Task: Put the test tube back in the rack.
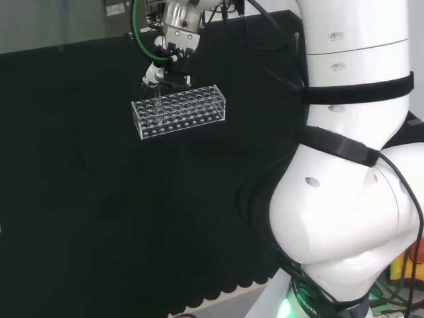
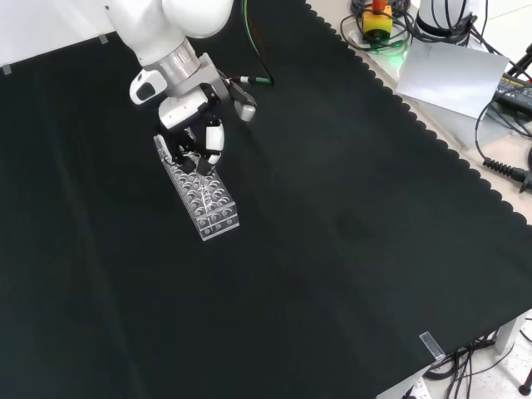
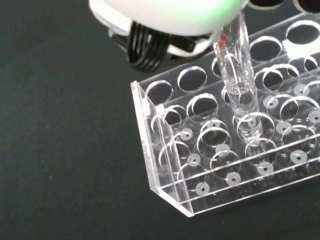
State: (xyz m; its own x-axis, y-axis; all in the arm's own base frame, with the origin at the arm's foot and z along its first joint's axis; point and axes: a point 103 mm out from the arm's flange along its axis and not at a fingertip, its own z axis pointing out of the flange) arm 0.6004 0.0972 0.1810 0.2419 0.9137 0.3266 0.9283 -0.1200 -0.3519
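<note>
A clear plastic rack (image 1: 179, 112) with several rows of round holes lies on the black cloth, long side across the head view. The hand (image 1: 163, 71) hangs over the rack's left far end with its fingers curled. In the front view the hand (image 2: 196, 137) is above the rack's (image 2: 206, 197) upper end. The wrist view shows a clear test tube (image 3: 237, 65) held upright, coming down from the blurred white part of the hand. Its rounded lower end sits at a hole near the corner of the rack (image 3: 170, 192); how deep it reaches I cannot tell.
Black cloth (image 2: 349, 249) spreads wide around the rack on all sides. The arm's own white links (image 1: 351, 165) take up the right of the head view. Cables and boxes (image 2: 449, 66) lie beyond the cloth's scalloped edge at the upper right of the front view.
</note>
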